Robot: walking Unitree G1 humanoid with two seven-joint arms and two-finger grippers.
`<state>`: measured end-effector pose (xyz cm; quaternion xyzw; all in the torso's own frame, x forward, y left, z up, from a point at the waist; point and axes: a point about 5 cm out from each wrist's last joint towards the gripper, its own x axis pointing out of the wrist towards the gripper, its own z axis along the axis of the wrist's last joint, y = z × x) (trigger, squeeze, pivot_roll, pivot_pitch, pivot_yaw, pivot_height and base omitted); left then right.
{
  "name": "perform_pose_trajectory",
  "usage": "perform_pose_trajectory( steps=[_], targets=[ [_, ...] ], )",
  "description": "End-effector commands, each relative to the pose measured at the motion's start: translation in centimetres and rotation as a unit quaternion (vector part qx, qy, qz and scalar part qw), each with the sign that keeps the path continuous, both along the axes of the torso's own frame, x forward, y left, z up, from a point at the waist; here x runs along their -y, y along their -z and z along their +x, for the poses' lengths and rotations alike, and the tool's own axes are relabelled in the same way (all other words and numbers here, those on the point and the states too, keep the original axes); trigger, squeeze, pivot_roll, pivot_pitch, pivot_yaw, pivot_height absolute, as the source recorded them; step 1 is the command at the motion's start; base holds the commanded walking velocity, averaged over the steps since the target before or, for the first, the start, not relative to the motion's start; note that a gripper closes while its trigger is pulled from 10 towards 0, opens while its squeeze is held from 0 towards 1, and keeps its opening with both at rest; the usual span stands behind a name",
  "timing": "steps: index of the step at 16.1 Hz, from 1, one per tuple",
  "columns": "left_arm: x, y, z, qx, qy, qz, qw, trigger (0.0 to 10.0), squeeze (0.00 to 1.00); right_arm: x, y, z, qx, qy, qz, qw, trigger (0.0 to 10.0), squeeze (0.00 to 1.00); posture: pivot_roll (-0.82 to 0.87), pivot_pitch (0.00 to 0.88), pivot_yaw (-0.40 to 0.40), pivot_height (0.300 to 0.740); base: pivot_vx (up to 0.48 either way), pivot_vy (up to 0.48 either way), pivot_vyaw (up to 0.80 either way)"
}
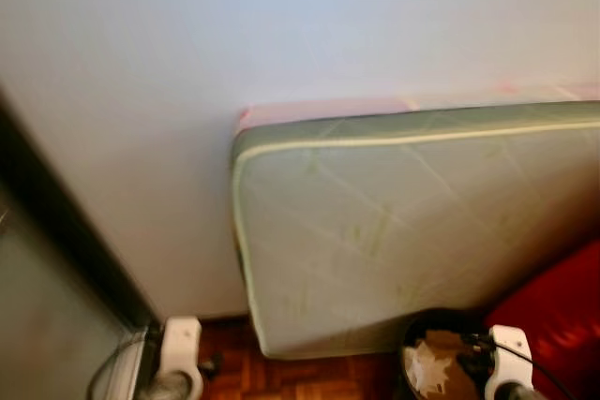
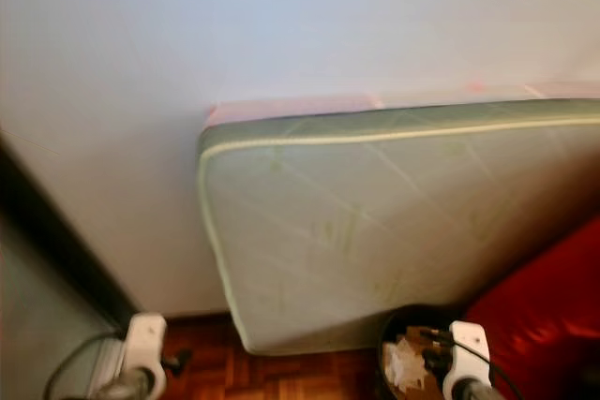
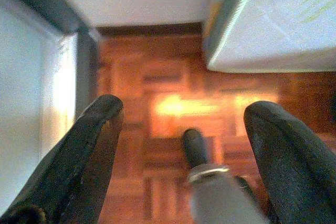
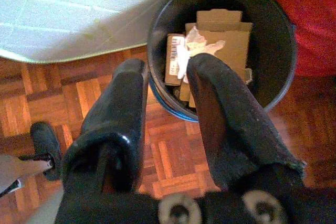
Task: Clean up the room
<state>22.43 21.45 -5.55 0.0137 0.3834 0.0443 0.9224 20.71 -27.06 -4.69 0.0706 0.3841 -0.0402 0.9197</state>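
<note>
Mattress (image 1: 412, 231) stands on edge against the wall (image 1: 187, 44), taking up the centre and right of the head view. One bump from an arm could tip it toward the robot; how firmly it leans cannot be judged.

Red cushion or seat (image 1: 558, 311), lower right, cut off by the frame edge; what it is stays unclear.

Black bin (image 4: 220, 45) on the parquet floor (image 4: 173, 156), bottom right of the head view, just beside the mattress's lower edge. Cardboard (image 4: 218, 35) and crumpled paper inside. It is light-looking; a careless reach could knock it over and spill the lot.

Right pincer (image 4: 165, 108) hangs above the bin's near rim, released, nothing between its fingers.

Left pincer (image 3: 181, 129) spread wide over bare floor, empty. A dark foot-like shape and a silvery blurred object below it can't be identified.
</note>
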Motion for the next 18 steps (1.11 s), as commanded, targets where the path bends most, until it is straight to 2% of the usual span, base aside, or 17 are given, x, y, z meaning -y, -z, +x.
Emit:
perform_pose_trajectory(
  steps=[1,4,8,14,17,18],
  targets=[
    [-0.7,0.8,-1.5,-0.024,-0.007,-0.006,1.0,10.0,0.0,0.0,-0.1,0.1,0.004,0.0,-0.001,1.0,10.0,0.0,-0.06,0.0,0.003,0.74,0.0,0.0,0.0],
    [-1.9,0.7,-2.0,-0.025,-0.014,-0.003,1.0,10.0,0.0,0.0,-0.1,0.1,0.004,0.001,-0.001,1.0,10.0,0.0,-0.06,0.0,0.002,0.74,0.0,0.0,0.0],
    [-1.9,0.7,-1.9,-0.026,-0.012,-0.006,1.0,10.0,0.0,0.1,-0.1,0.1,0.0,0.006,0.001,1.0,10.0,0.0,-0.06,0.0,0.003,0.74,0.0,0.0,0.0],
    [-0.1,0.6,-1.0,-0.021,-0.006,-0.011,1.0,10.0,0.0,0.0,-0.1,0.2,-0.004,0.003,-0.001,1.0,10.0,0.0,-0.06,0.0,0.005,0.74,0.0,0.0,-0.8],
    [0.1,0.6,-0.8,-0.02,0.001,-0.005,1.0,10.0,0.0,0.0,-0.1,0.3,-0.004,0.004,0.0,1.0,10.0,0.0,-0.06,0.0,0.006,0.74,0.0,0.0,-0.8],
    [0.1,0.5,-0.7,-0.02,0.006,0.001,1.0,10.0,0.0,0.0,-0.1,0.3,-0.004,0.004,0.0,1.0,10.0,0.0,-0.06,0.0,0.007,0.74,0.0,-0.472,-0.8]
  ],
)
